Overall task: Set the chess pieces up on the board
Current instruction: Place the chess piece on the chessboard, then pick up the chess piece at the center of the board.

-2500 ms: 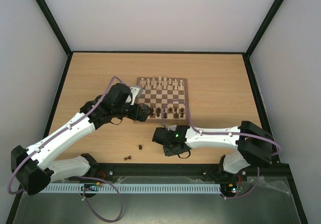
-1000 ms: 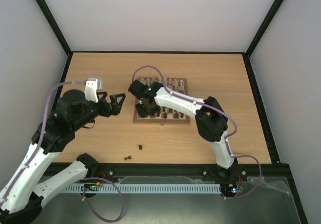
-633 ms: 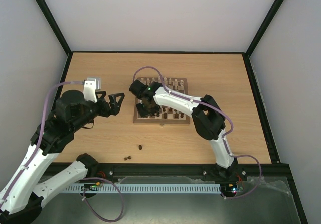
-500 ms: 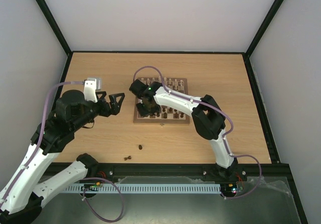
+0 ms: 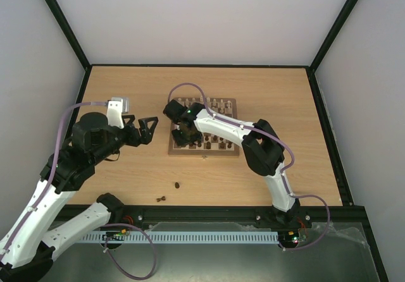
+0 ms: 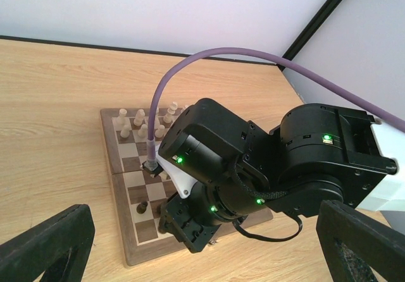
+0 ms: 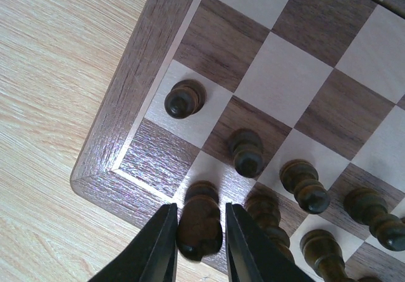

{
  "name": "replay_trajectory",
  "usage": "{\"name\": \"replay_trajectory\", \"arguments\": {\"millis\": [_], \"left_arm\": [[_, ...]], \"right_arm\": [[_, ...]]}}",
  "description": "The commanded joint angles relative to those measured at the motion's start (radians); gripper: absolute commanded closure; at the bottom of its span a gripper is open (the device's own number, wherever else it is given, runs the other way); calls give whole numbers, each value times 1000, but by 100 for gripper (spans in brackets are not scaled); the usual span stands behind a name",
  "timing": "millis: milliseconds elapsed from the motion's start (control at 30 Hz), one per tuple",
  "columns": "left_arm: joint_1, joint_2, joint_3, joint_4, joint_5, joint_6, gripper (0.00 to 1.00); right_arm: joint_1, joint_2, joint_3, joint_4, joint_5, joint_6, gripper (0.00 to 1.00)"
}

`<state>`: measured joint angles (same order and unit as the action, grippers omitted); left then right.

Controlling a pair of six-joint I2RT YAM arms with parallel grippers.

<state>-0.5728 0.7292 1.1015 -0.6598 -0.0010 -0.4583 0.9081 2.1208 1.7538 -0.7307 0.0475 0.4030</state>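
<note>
The board (image 5: 221,152) lies mid-table, with cream chess pieces (image 5: 212,104) along its far rows and dark ones (image 5: 218,143) along its near rows. My right gripper (image 5: 180,136) is low over the board's near-left corner. In the right wrist view its fingers (image 7: 158,247) are shut on a dark piece (image 7: 199,225) that stands on a light square in the nearest row. A dark pawn (image 7: 184,98) stands one square further in. My left gripper (image 5: 147,130) is open and empty above the table, left of the board.
Two loose dark pieces (image 5: 177,184) (image 5: 161,199) lie on the tabletop in front of the board. A tiny object (image 5: 204,158) lies at the board's near edge. The right arm (image 6: 215,162) fills the left wrist view, over the board (image 6: 120,257).
Since 2.5 s ago my left gripper has left the board's near-left corner and drawn back left. My right gripper came from the table in front to that corner. It has barely moved in the last second.
</note>
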Motion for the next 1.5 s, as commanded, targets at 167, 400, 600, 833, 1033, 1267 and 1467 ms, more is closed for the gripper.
{"name": "replay_trajectory", "arguments": {"millis": [167,400,600,833,1033,1267,1467], "left_arm": [[5,7,1,22,-1,-5,1],[4,0,3,17,-6,-6,1],[4,-5,12,15,-14,-7,1],[5,-20,30,11,-24,-13,1],[5,-48,73,-15,-39,-15,1],[5,-101,153,-53,-50,-21,1],[4,-125,174,-75,-58,-27,1]], "right_arm": [[-6,5,-12,-19,-2,-7,75],[-6,-28,-14,-14,-14,-5,72],[13,-116,-19,1,-25,-8,66],[68,-199,-20,-42,22,13,60],[164,-271,-71,-59,46,50,55],[272,-298,-207,-20,53,117,54],[349,-264,-254,2,67,163,54]]}}
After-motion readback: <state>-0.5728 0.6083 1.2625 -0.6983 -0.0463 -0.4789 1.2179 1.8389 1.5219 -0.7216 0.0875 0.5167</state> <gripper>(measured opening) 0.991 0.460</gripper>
